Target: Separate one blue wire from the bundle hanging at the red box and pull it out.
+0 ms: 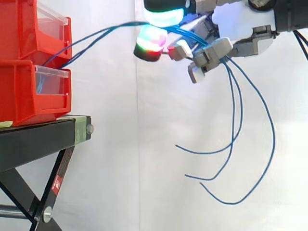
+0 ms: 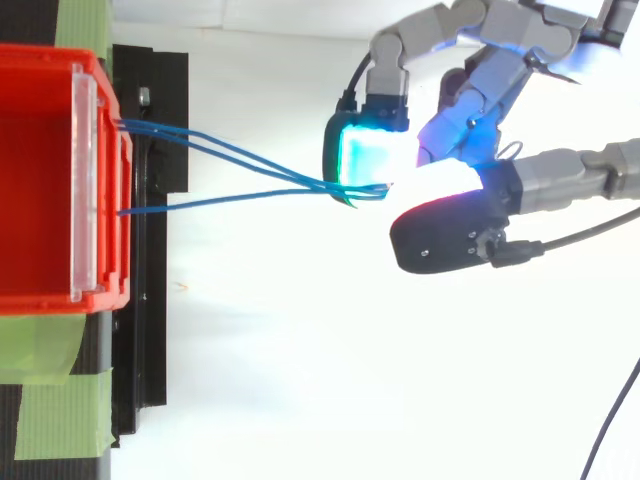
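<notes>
**Hand clamped on the blue wires, well clear of the bins**

The glowing fingertips [image 1: 163,17] are curled together, a cyan pad above and a red-green pad below, pinching the blue wires [image 2: 305,183] between them. Three strands run into the pinch; whether all are truly gripped or some merely pass through, I cannot tell. The hand [image 1: 238,21] sits well apart from the red bins [image 1: 19,91], level with the upper one. From the bins' front the wires stretch to the pads. Past the fingers they hang in three long loose curves before the white curtain [image 1: 120,168]. The bins rest on the black stand [image 1: 33,139].
</notes>
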